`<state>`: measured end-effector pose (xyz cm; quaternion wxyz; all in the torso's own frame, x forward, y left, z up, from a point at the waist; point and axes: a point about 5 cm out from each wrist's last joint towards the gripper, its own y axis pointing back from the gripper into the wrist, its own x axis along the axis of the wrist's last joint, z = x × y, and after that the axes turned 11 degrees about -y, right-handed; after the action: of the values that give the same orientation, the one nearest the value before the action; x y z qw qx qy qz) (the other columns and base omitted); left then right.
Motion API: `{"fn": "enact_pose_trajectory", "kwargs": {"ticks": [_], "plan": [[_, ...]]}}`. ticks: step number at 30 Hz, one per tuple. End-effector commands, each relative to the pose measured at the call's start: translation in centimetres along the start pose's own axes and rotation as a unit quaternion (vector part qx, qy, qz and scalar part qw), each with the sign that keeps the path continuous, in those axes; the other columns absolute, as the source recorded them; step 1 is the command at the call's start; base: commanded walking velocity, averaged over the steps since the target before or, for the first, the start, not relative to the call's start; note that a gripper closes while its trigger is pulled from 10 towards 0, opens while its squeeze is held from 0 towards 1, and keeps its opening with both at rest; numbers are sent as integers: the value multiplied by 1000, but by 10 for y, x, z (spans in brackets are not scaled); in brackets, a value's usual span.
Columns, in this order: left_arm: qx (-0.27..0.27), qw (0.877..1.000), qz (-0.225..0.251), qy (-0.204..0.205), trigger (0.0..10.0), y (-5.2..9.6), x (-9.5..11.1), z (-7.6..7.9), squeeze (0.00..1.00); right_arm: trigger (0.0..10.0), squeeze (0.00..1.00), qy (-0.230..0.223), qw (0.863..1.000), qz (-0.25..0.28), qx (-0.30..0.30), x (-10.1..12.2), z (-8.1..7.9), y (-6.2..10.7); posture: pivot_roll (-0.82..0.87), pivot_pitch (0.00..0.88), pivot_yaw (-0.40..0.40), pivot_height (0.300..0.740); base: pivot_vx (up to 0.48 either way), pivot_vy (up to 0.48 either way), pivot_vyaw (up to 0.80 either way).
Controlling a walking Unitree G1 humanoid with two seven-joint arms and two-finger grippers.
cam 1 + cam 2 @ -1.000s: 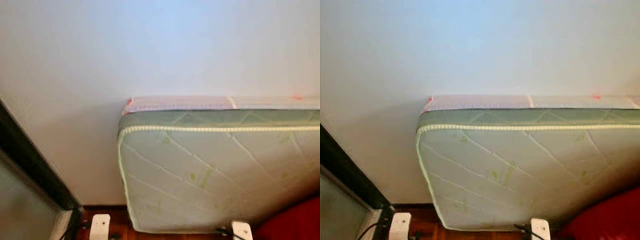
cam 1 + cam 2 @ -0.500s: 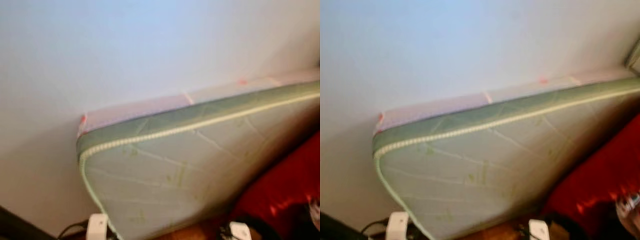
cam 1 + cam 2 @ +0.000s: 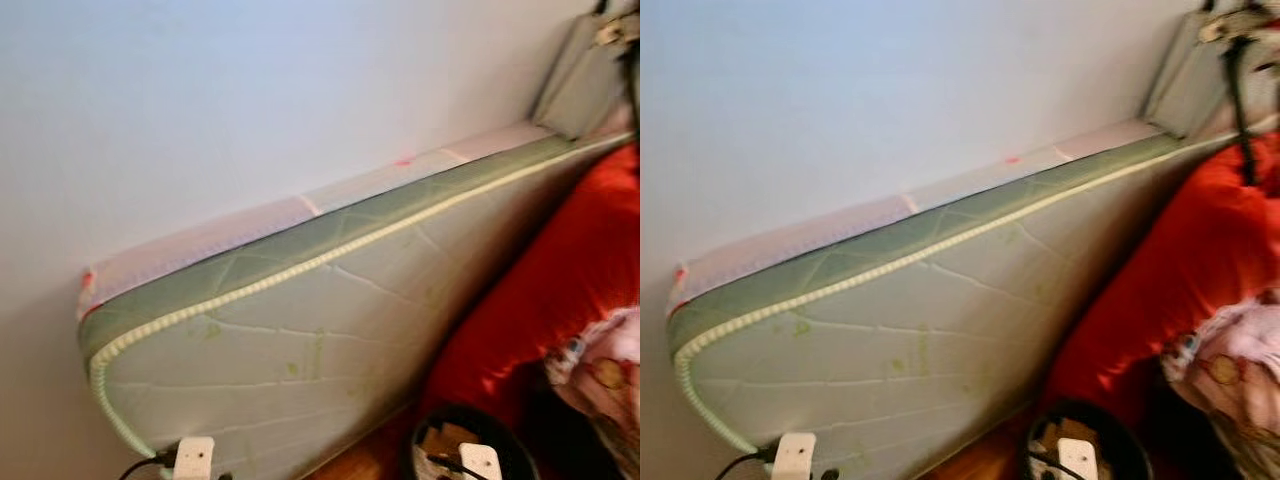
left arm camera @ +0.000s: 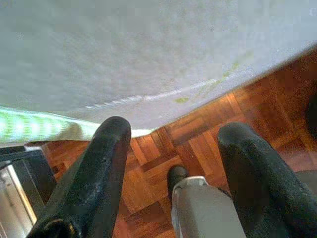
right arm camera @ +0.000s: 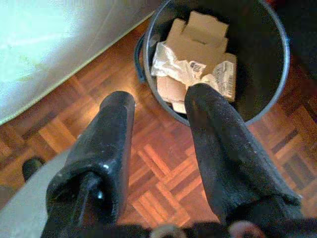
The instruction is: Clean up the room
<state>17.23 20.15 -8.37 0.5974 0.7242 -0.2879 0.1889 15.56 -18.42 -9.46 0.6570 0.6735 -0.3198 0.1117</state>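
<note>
A dark round bin (image 5: 267, 64) stands on the parquet floor (image 5: 163, 168), holding cardboard pieces and crumpled paper (image 5: 190, 59). The same bin (image 3: 465, 455) sits low in the head views, at the foot of a red beanbag (image 3: 560, 270). My right gripper (image 5: 158, 114) hangs open well above the floor beside the bin, with nothing between its fingers. My left gripper (image 4: 171, 148) is open too, over the parquet by the lower edge of a pale green quilted mattress (image 3: 300, 330) that leans on the white wall.
A pink patterned cloth (image 3: 605, 370) lies in front of the beanbag at the right. A grey bag (image 3: 585, 70) hangs at the upper right corner. A dark frame (image 4: 20, 178) stands by the mattress's end. My own foot (image 4: 177, 174) rests on the floor.
The camera has swung to the right: the mattress slid left and tilted in the picture, and the red beanbag, the bin and the pink cloth have come into view.
</note>
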Motion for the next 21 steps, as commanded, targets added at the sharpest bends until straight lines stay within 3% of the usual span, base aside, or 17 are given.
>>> {"fn": "enact_pose_trajectory", "kwargs": {"ticks": [1, 11, 14, 21], "plan": [[-13, 999, -9, 34, 10000, -8, 26, -42, 0, 10000, 0, -2, 999, -32, 1, 30, 31, -3, 11, 0, -67, 740, 0, 0, -656], [-9, 1000, -13, 27, 10000, -8, 26, -44, 0, 10000, 0, -5, 1000, -30, 5, 30, 30, -3, 5, 0, -66, 740, 0, 0, -637], [-8, 1000, -12, 18, 10000, -8, 26, -44, 0, 10000, 0, -19, 1000, -22, 6, 31, 29, -3, 6, 0, -68, 740, 0, 0, 0], [-8, 1000, -14, 21, 10000, -8, 25, -43, 0, 10000, 0, -15, 1000, -25, 4, 30, 31, -3, -2, 0, -71, 740, 0, -447, 0]]}}
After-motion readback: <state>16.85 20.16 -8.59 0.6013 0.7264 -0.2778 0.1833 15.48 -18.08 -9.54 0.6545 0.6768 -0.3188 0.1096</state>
